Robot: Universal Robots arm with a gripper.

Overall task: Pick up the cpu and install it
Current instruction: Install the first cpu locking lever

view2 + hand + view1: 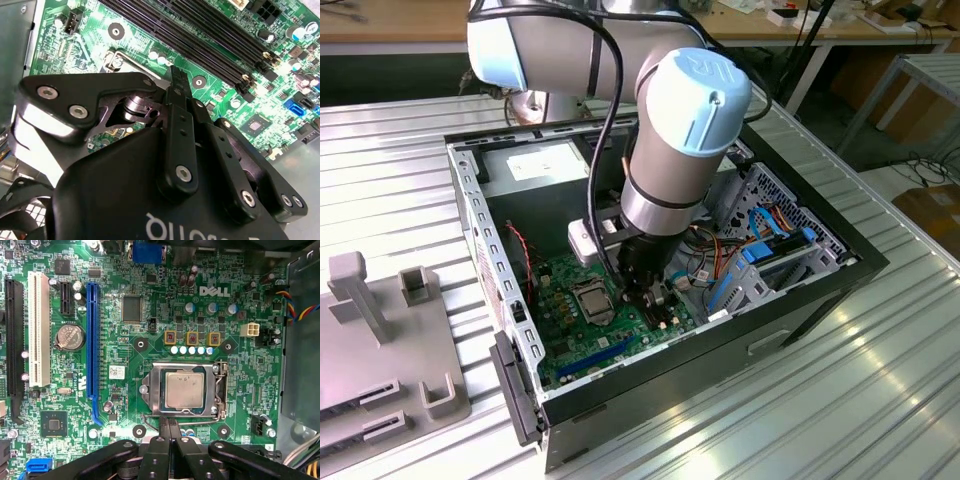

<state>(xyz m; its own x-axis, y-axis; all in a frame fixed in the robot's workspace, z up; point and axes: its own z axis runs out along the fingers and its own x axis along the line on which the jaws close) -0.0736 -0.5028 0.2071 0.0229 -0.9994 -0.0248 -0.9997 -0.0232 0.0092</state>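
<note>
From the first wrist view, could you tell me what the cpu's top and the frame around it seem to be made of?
The cpu: its top looks like dull, brushed silver-grey metal, matte with a soft sheen. The socket frame around it looks like brighter bare steel, with glinting edges and screw heads. The gripper, fingers together, looks like matte black metal or plastic.

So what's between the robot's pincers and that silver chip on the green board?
In the first wrist view, the socket's metal frame edge and wire lever separate the gripper from the cpu.

— How many chips sit in the socket?
— One cpu.
— Slots on the green board?
— One blue slot, one white slot, several black slots, one coin cell.
— And arms?
— One arm, one gripper.
</note>
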